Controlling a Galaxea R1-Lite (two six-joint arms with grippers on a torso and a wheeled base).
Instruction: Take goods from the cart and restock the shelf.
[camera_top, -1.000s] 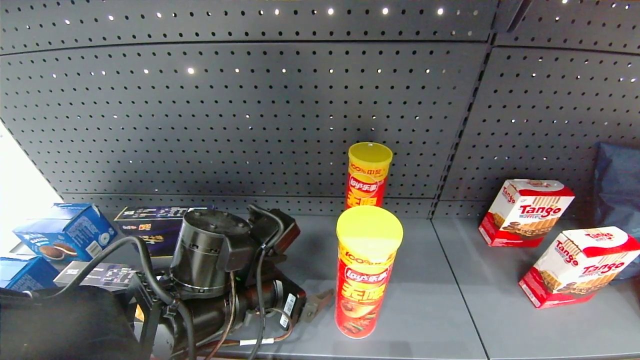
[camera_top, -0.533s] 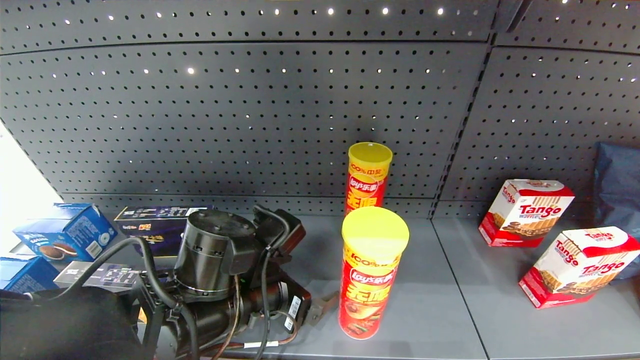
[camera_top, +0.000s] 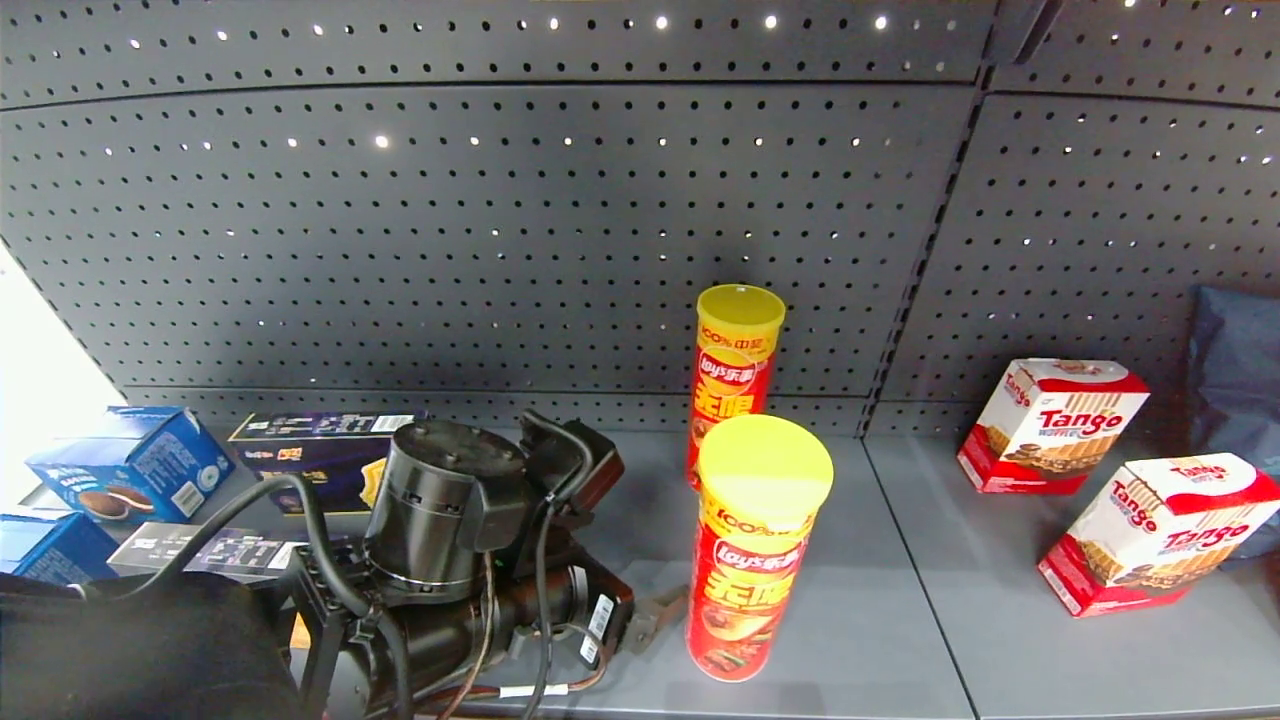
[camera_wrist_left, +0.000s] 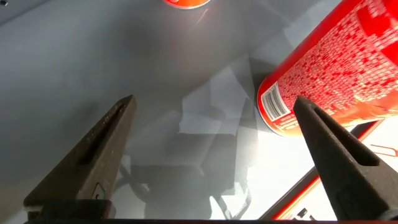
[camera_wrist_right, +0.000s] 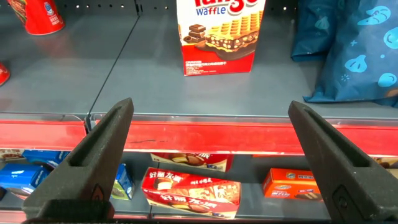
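A red chip can with a yellow lid (camera_top: 760, 545) stands near the front of the grey shelf (camera_top: 900, 610). A second, identical can (camera_top: 738, 360) stands behind it against the pegboard. My left gripper (camera_wrist_left: 212, 102) is low on the shelf just left of the front can, open. The can's base (camera_wrist_left: 283, 102) lies close against one finger (camera_wrist_left: 329, 155); whether they touch I cannot tell. A fingertip (camera_top: 655, 612) shows beside the can in the head view. My right gripper (camera_wrist_right: 211, 107) is open and holds nothing, in front of the shelf's red edge (camera_wrist_right: 205, 140).
Two red-and-white wafer boxes (camera_top: 1050, 425) (camera_top: 1160, 530) and a blue bag (camera_wrist_right: 354, 50) occupy the shelf's right part. Blue cookie boxes (camera_top: 130, 465) and a dark box (camera_top: 310, 445) lie at the left. Snack boxes (camera_wrist_right: 193, 190) fill the lower shelf.
My left arm has moved right along the shelf, and the front can has shifted right with it. The back can and the boxes stay put.
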